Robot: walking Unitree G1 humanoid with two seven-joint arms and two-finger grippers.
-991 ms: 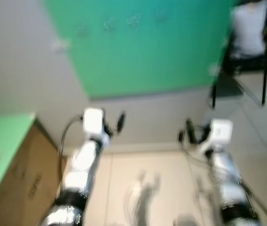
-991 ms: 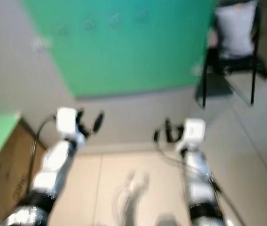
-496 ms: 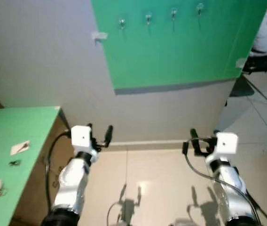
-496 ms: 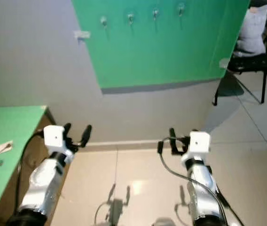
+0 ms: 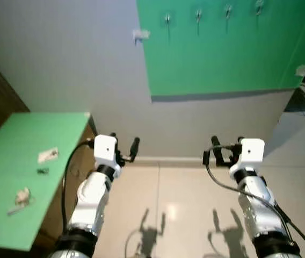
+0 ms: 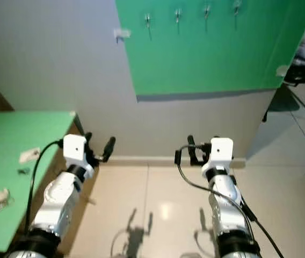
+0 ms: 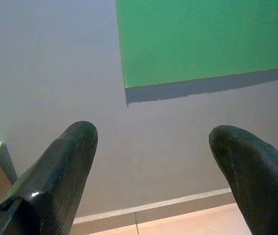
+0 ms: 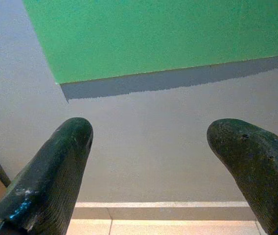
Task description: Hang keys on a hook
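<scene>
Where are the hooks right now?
The four hooks sit in a row along the top of the green wall panel, ahead of the robot and above both open grippers.

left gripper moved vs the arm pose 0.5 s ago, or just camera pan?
Cannot tell. The whole view shifted: the green board and table slid right, so the camera turned. The left gripper holds about the same spot in view.

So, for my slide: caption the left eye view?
Both grippers open and empty before a green board of hooks.
</scene>
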